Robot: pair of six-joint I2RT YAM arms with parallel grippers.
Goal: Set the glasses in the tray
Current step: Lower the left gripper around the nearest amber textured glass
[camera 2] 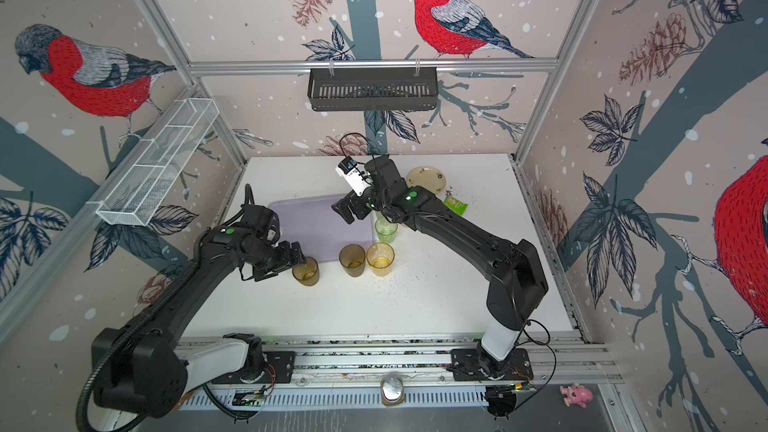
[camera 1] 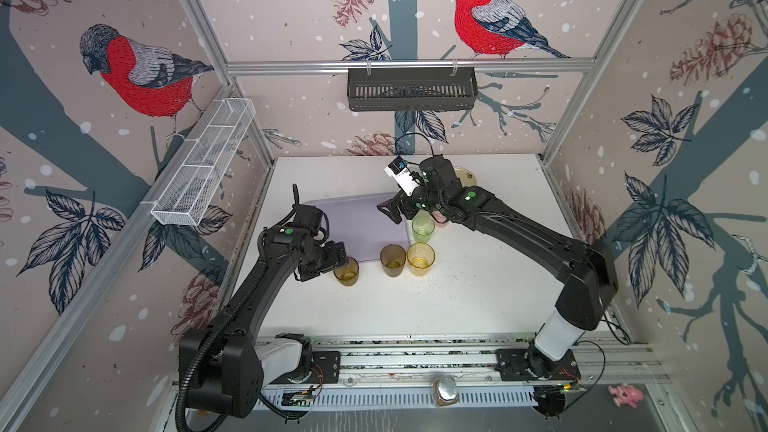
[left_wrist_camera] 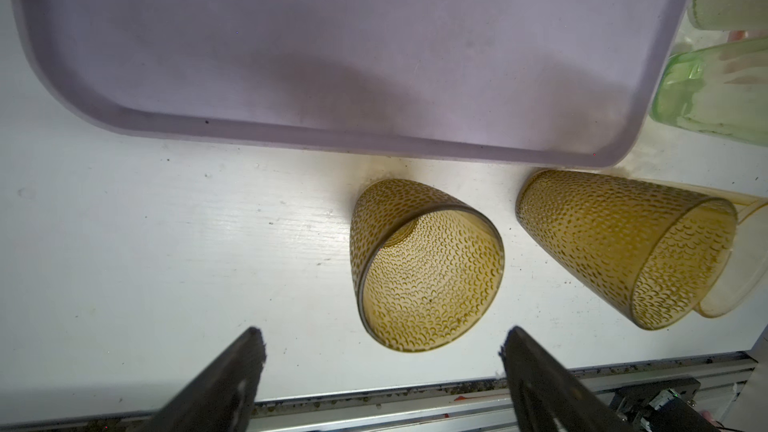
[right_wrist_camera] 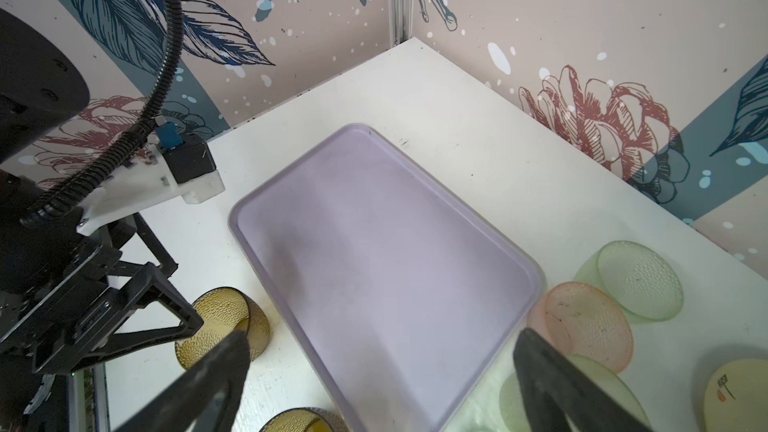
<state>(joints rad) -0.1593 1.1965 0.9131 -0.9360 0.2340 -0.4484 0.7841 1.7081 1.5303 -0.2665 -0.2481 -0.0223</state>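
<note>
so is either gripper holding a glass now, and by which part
Nothing is held. The left gripper is open, just short of a brown glass; the right gripper is open, empty, over the lilac tray.

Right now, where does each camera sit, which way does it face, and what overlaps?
Top views: high above the front rail, facing down and back; both arms, left gripper by a brown glass, right gripper over the tray.
Left wrist: low on the left arm, facing the tray's near rim; open fingers point at that glass.
Right wrist: above the tray, facing the left arm; own fingers show.
Shared: tray and that glass, everywhere.
</note>
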